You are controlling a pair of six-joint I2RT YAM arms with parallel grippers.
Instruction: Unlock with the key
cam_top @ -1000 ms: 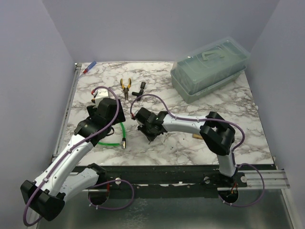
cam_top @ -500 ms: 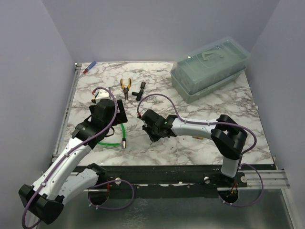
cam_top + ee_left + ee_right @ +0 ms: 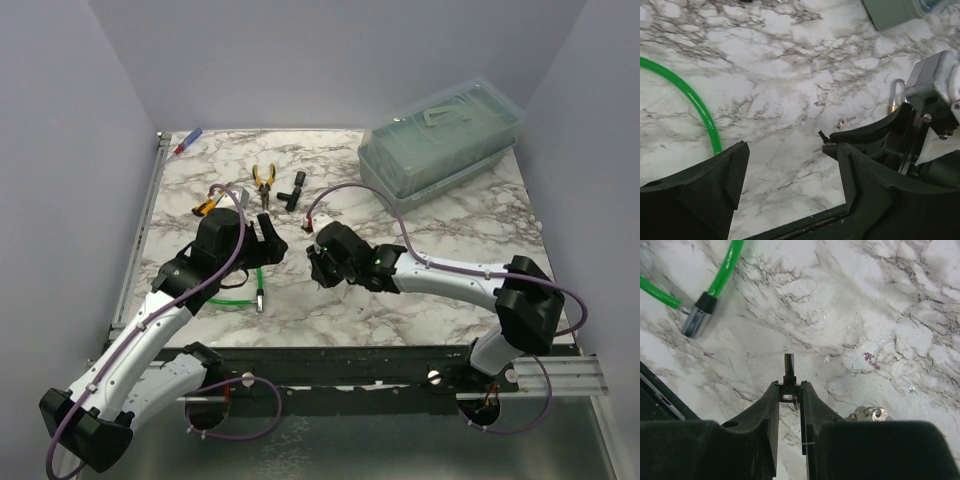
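Your marble table (image 3: 340,160) carries a lidded box (image 3: 440,140) at its far right corner. Your left gripper (image 3: 792,160) hangs over the marble, jaws spread wide with nothing between them. Your right gripper (image 3: 789,387) is pinched shut. The green cord (image 3: 725,270) curves near both, its silver end cap (image 3: 696,322) lying on the marble. A brass padlock (image 3: 895,97) shows behind the right gripper. The key (image 3: 789,364) is clamped in the right fingertips, its thin dark blade poking out over the marble, with small silver keys (image 3: 870,414) beside it.
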